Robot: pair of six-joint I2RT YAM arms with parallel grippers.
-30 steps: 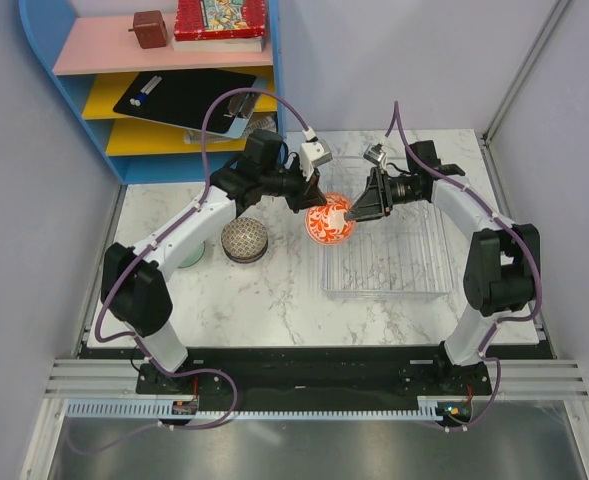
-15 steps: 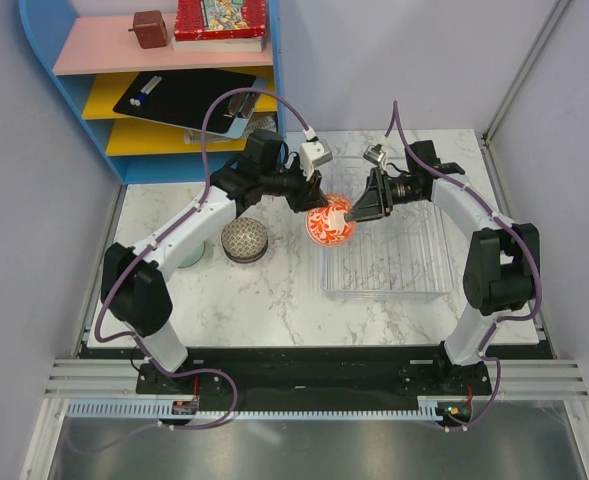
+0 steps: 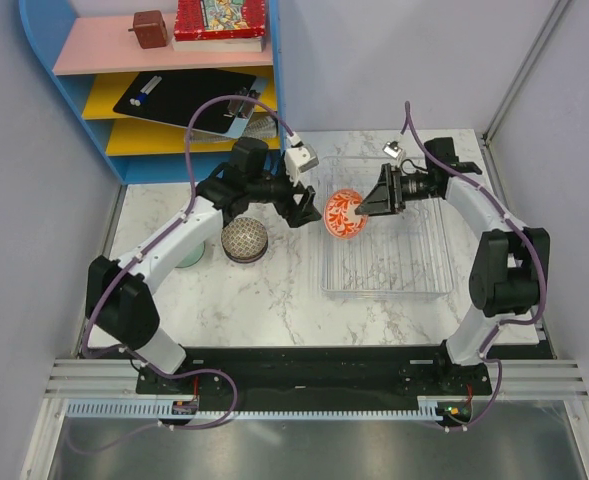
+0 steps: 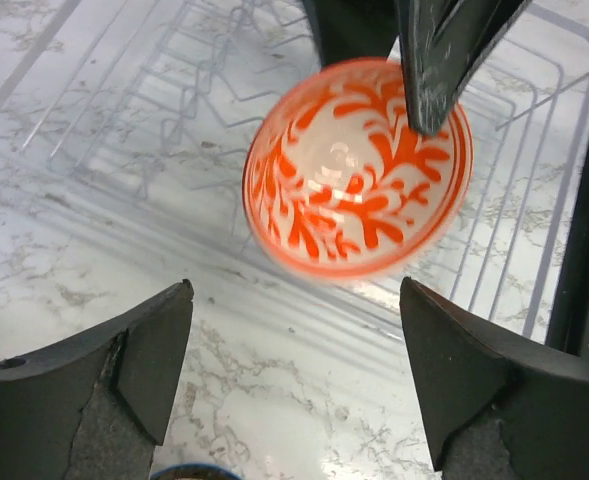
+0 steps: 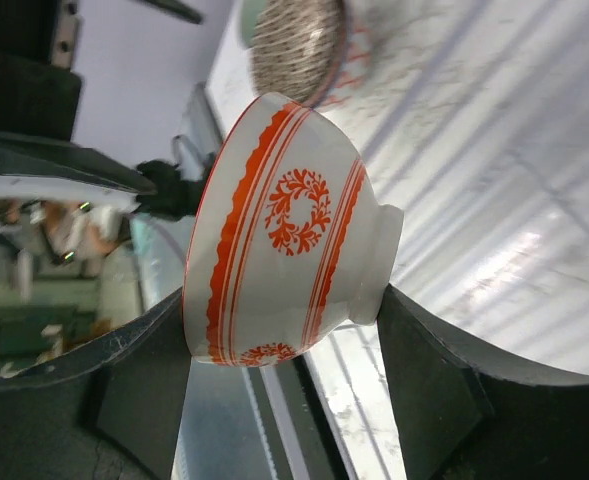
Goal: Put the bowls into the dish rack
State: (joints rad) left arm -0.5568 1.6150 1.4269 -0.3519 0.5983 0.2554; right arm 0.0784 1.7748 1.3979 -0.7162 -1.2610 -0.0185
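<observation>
We are looking at the right pincer (image 3: pixel 363 212), which is clenching the orange-and-white bowl (image 3: pixel 342 213) and holding it in the air over the left end of the dish rack (image 3: pixel 384 290). The bowl is clear of the ribs and of the counter (image 3: pixel 274 300). One finger is crossing the bowl's mouth and the other is sitting on the foot side, so the wall is pinched between them.

The left pincer (image 3: pixel 299 205) is hanging released, its jaws spread wide, just to the left of the bowl and touching nothing.

We are reading the relation that matters as this: the bowl is tilted, mouth facing up and foot pointing down toward the rack. Its rim is tilted but nearer level than upright, and the rack's slots are lying directly beneath it. We are judging that the right arm alone needs to turn the bowl on edge and then go down to seat the rim between ribs.

The speckled bowl (image 3: pixel 244 240) is sitting upright on the counter, nearer the left arm.
</observation>
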